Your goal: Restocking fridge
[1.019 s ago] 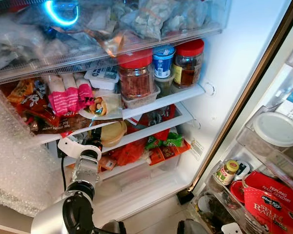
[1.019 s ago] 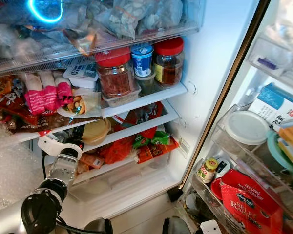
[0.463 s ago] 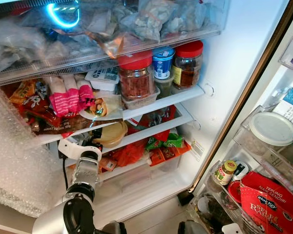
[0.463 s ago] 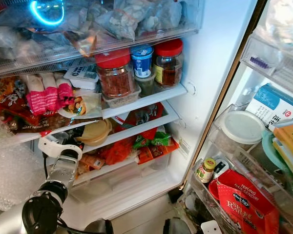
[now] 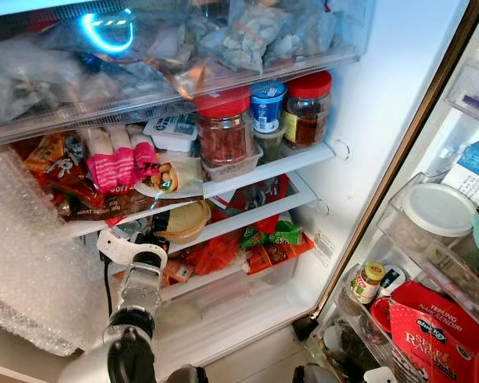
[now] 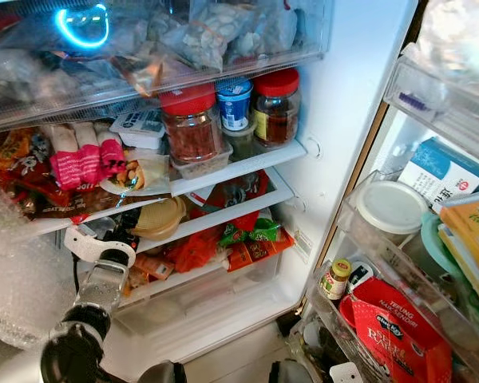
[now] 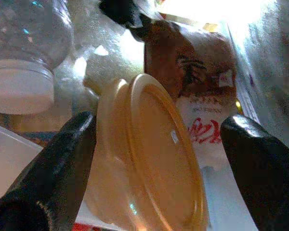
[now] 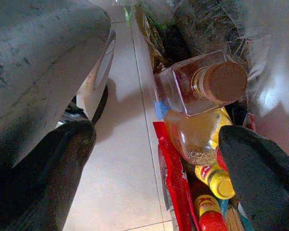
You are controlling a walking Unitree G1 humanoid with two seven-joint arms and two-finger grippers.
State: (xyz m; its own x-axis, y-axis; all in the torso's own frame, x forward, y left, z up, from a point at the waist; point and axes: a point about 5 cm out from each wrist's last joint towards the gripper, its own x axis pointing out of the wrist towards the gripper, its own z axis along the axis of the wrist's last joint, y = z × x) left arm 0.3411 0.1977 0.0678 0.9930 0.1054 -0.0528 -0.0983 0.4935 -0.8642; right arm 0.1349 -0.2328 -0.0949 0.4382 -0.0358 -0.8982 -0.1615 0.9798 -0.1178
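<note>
Before you stands the open fridge (image 5: 367,104), its shelves packed and the door bins (image 5: 431,263) swung out on your right. On the upper white shelf sit a red-lidded jar (image 5: 223,126), a blue-topped tub (image 5: 266,104) and a second red-lidded jar (image 5: 306,98); pink packets (image 5: 120,163) lie to their left, and bubble wrap (image 5: 24,263) hangs at the far left.

Your task item is the tan lidded container (image 5: 184,219) on the middle shelf, just left of the red and green packets (image 5: 263,231). In the head views it lies flat, lid up. In the left wrist view the same tan lidded container (image 7: 149,159) appears as a tilted disc, its long axis running diagonally, with a brown-and-white packet (image 7: 197,96) behind it and a white-lidded clear jar (image 7: 24,62) beside it.

Your left gripper (image 7: 159,168) is spread wide, one finger on each side of the container; you cannot tell whether either finger touches it. Compared with a second ago, the left arm reaches slightly deeper toward the shelf, and the whole head picture has shifted a little, which is camera motion.

Your right gripper (image 8: 156,159) hangs low with fingers apart, holding nothing, above tiled floor (image 8: 120,159) and beside a cork-topped bottle (image 8: 202,82) and yellow-capped bottles (image 8: 216,185).
</note>
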